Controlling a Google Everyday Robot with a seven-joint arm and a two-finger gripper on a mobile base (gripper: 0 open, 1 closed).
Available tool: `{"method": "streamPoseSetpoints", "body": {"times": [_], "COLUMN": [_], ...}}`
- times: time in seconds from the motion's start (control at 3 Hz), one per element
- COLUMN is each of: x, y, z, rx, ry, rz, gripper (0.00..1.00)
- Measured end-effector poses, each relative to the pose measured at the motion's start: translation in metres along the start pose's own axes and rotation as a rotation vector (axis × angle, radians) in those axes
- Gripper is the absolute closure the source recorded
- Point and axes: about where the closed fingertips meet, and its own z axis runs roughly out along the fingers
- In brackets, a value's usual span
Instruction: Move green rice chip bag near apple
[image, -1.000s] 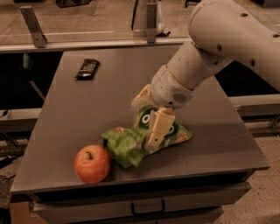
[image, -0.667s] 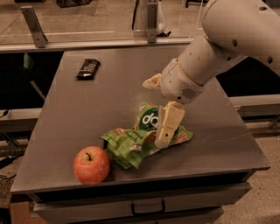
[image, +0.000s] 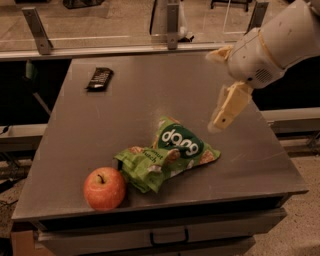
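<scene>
The green rice chip bag (image: 170, 152) lies crumpled on the grey table (image: 150, 95), near the front edge, with its "dang" circle facing up. The apple (image: 104, 187) stands just left of the bag's lower corner, touching it or nearly so. My gripper (image: 222, 82) hangs above the table to the right of the bag, lifted clear of it. Its pale fingers (image: 229, 106) are spread apart and hold nothing.
A small black wrapped bar (image: 99, 78) lies at the table's back left. A metal rail with posts (image: 170, 30) runs behind the table. Drawers (image: 167, 234) sit under the front edge.
My gripper has let go of the bag and moved up and to the right, away from it. The bag stays lying next to the apple.
</scene>
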Motion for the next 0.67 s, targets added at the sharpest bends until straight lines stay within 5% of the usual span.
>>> {"method": "streamPoseSetpoints", "body": {"times": [0.33,0.67], "x": [0.0068,-0.0008], "y": [-0.0341,-0.0353], "z": [-0.0525,-0.0570], "rx": [0.146,0.152], "ry": [-0.086,-0.098], "rz": [0.033,0.026], "gripper": [0.00,0.00]}}
